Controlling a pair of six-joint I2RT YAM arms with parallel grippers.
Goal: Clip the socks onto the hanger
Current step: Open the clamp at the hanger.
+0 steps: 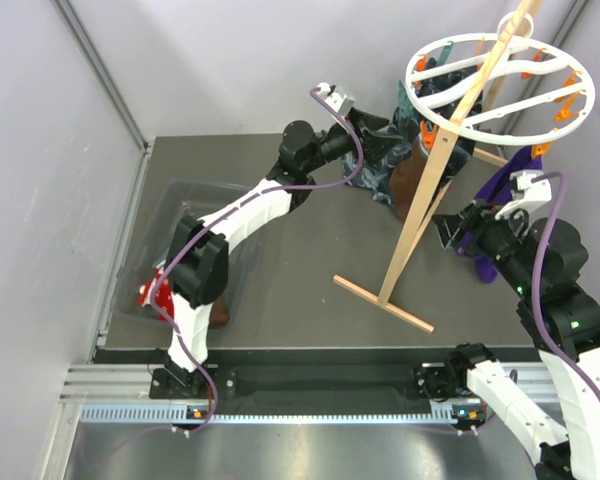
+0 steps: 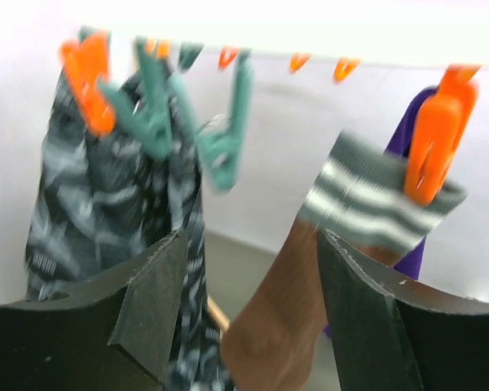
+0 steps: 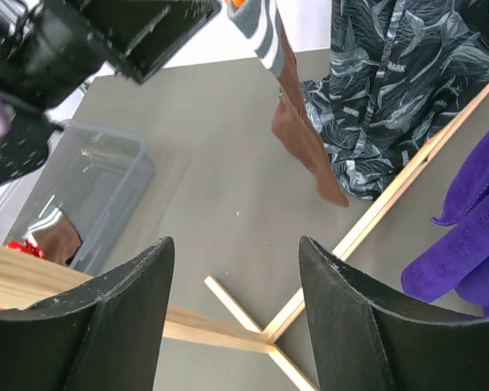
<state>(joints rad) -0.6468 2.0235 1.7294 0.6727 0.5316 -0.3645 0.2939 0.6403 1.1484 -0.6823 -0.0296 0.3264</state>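
Note:
The white ring hanger point(image 1: 495, 85) with orange and teal clips stands on a slanted wooden pole point(image 1: 420, 215). A dark brown sock point(image 2: 285, 318) with a grey striped cuff hangs from an orange clip point(image 2: 436, 142); it also shows in the top view point(image 1: 408, 182) and the right wrist view point(image 3: 297, 122). My left gripper point(image 1: 388, 128) is open, and in its wrist view point(image 2: 248, 277) the sock hangs between its fingers, ungripped. My right gripper point(image 1: 448, 232) is open and empty, raised beside the pole point(image 3: 236, 244). A red sock point(image 1: 152, 292) lies in the bin.
A clear plastic bin point(image 1: 170, 215) sits at the left with another brown sock point(image 1: 220, 315) at its near corner. A dark-blue patterned cloth point(image 1: 380, 165) and a purple sock point(image 1: 500, 180) hang from the ring. The stand's wooden foot point(image 1: 380, 302) crosses the table.

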